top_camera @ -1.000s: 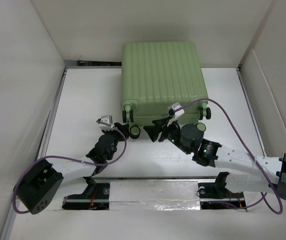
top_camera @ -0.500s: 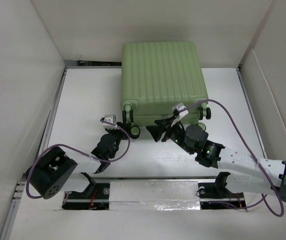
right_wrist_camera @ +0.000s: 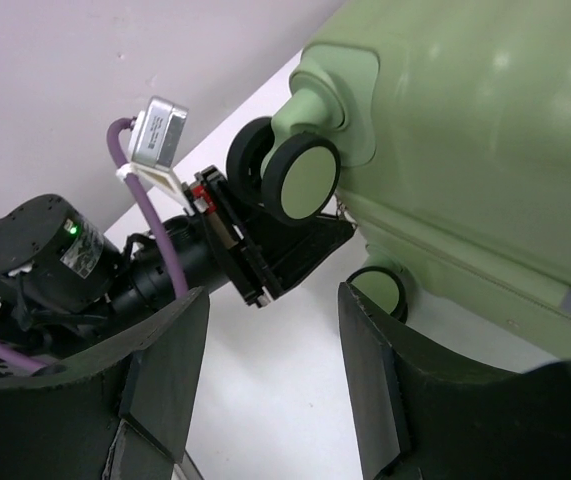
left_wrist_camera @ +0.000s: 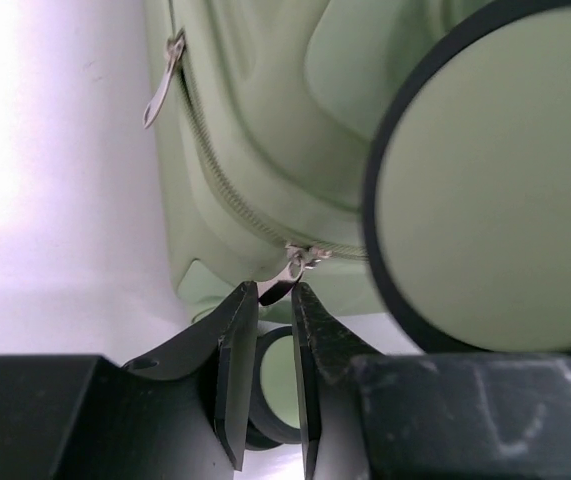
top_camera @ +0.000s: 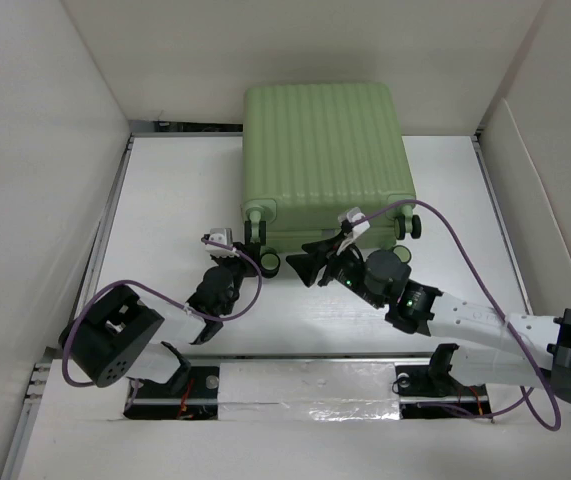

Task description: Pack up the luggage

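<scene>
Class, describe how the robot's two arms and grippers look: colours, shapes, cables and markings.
The left arm and right arm have white links and black joints, each with a purple cable. The left gripper has flat black fingers and a small silver box at its wrist. The right gripper has broad dark grey fingers; green lights glow on its arm.

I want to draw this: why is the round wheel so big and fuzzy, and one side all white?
Left wrist view: the wheel sits close to the lens, so it looks huge and out of focus; the table at left is washed out by glare. Top view: the luggage is sharp and evenly lit.
</scene>
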